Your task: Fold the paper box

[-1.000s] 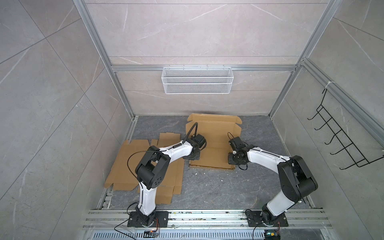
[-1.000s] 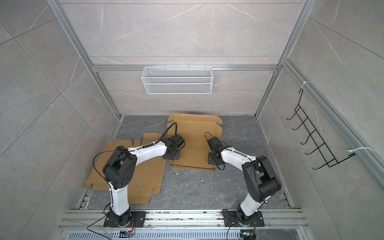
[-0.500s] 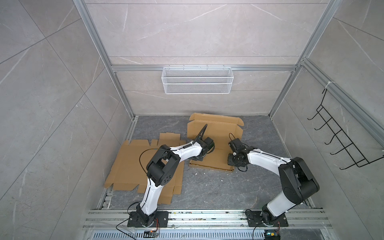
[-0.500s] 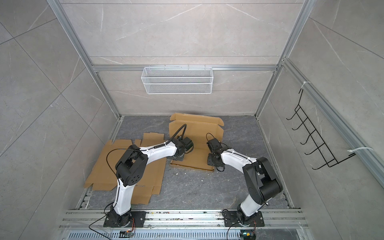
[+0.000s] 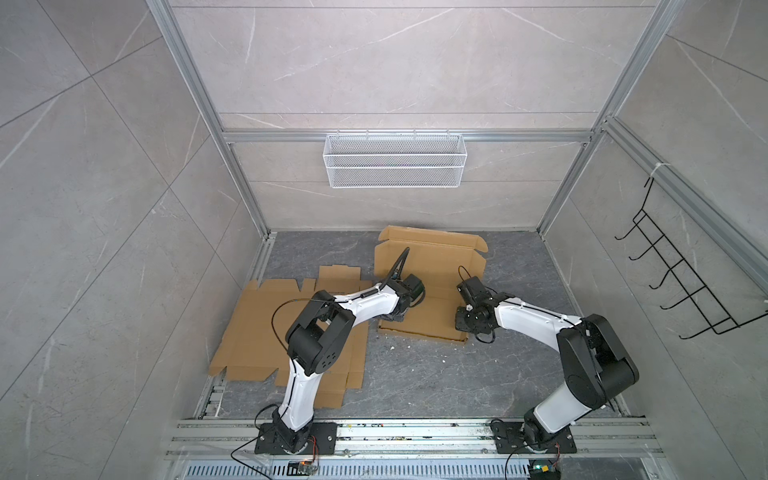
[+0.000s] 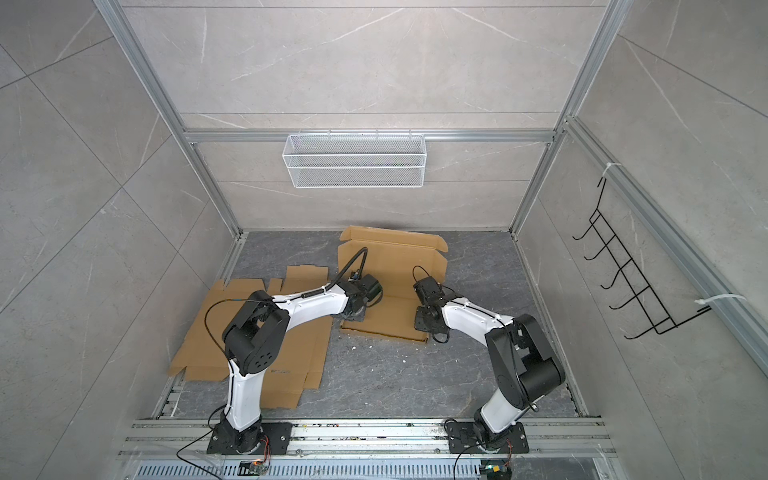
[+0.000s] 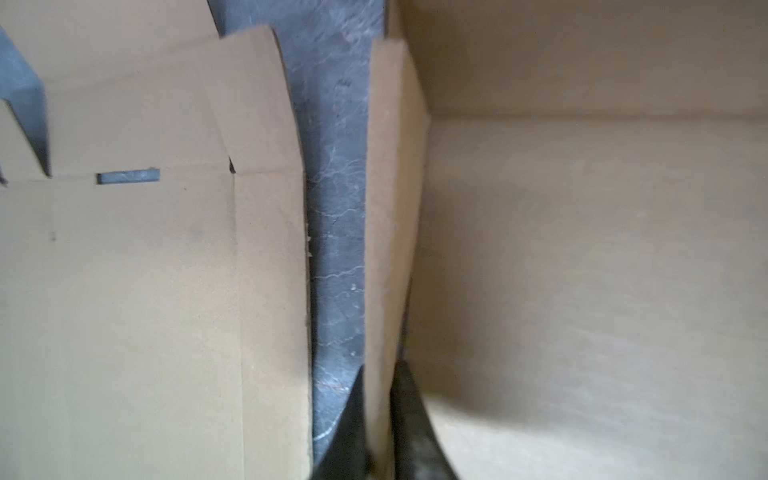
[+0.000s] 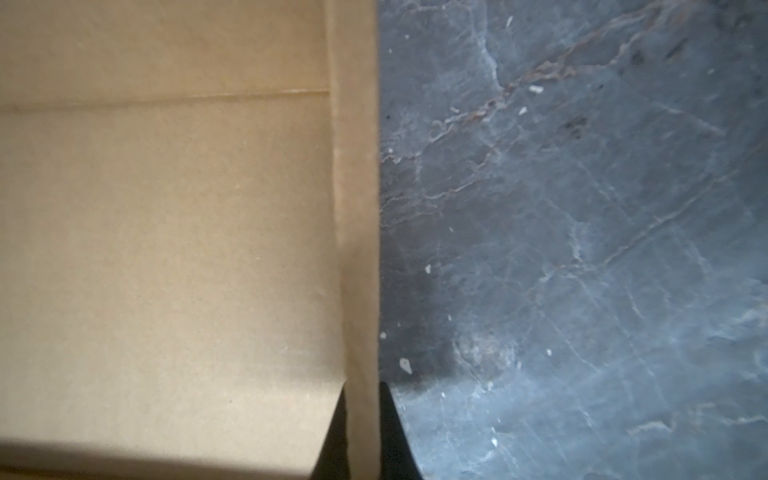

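Gripping paper box walls, left end effector and right end effector show this only in wrist views.

We reach our left arm forward and inward from its base, elbow raised and wrist bent down. Our right arm mirrors it from the other side. Our left gripper sets its fingers snug against both faces of one upright wall of the paper box. Our right gripper pinches the opposite wall between its fingers. The two grippers stand well apart, both low.
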Controlling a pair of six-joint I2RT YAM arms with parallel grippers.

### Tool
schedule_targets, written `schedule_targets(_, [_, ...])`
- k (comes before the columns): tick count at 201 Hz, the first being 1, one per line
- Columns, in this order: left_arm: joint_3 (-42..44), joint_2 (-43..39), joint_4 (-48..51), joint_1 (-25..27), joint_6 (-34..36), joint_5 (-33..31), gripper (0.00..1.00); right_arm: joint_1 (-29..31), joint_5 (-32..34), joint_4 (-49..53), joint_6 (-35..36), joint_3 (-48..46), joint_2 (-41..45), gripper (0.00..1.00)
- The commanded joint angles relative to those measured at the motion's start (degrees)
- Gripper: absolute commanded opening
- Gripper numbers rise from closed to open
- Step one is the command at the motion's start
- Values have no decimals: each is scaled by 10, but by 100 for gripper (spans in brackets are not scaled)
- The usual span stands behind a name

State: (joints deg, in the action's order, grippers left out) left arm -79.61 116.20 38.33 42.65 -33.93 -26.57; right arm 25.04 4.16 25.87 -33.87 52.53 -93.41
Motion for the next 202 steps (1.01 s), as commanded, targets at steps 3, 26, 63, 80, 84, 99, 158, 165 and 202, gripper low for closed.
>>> schedule_targets(3, [42,-3,-10,-35,16,99,23,11,-40,-19,-3,3,-2,0])
schedule_targets(26, [40,-30,-12,-49,28,132,29,12,-37,-17,-1,5,-3,0])
schedule_targets(63, [37,-68,-5,-67,35,167,39,11,-31,-13,3,5,-2,0])
schedule_targets(80, [44,-92,-4,-76,37,177,42,11,-32,-12,4,6,-4,4])
schedule_targets(84, [46,-97,-4,-78,39,178,43,10,-32,-10,5,7,-5,6])
schedule_targets(99, [52,-119,-9,-83,45,186,46,10,-31,-9,7,11,-6,15])
schedule_targets(158, [70,-146,-29,-105,62,204,50,9,-25,6,19,32,-8,38])
schedule_targets(165, [72,-147,-34,-108,63,203,50,9,-26,5,20,33,-8,38])
schedule_targets(202, [81,-123,-77,-127,55,223,49,8,-31,2,20,37,-16,38])
